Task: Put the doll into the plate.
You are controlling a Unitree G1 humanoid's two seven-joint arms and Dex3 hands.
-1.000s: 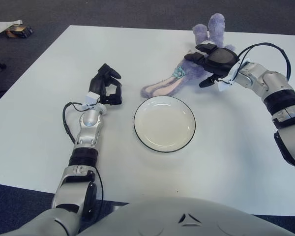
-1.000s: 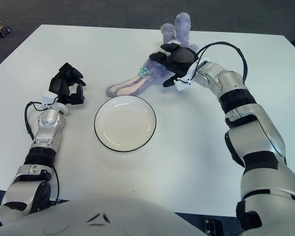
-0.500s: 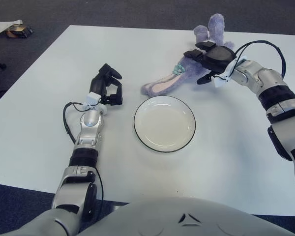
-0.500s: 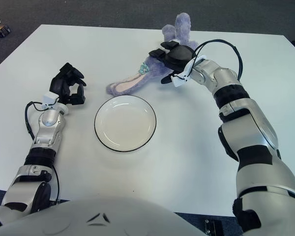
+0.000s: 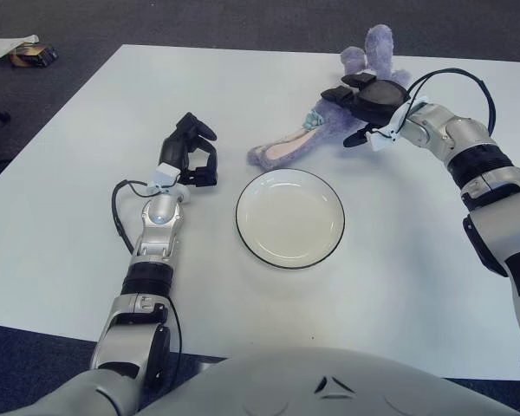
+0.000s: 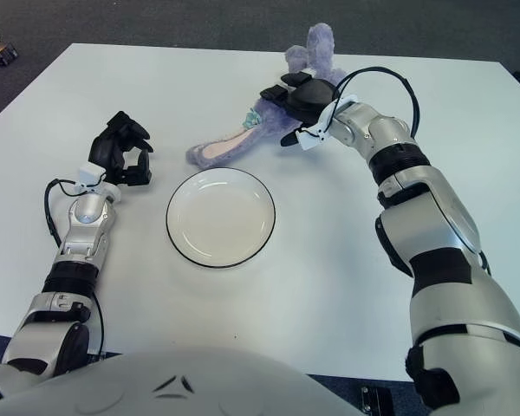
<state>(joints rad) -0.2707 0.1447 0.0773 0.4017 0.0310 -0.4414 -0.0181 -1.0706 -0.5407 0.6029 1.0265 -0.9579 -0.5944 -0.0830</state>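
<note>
Left eye view: white counter (image 5: 69,217) over dark carpet, empty plate (image 5: 289,217) mid-counter. Vs 1 s ago, right hand (image 5: 370,102) has moved farther up the purple doll (image 5: 316,137), which lies behind the plate; fingers draped on its body, grasp unclear. Left hand (image 5: 191,152) curled, empty, left of plate

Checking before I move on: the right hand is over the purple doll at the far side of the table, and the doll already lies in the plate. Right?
Not quite. The right hand is over the purple doll at the far side of the table, but the doll lies on the table beyond the plate, not in it. The left eye view shows the plate empty. The left hand shows left of the plate.
</note>
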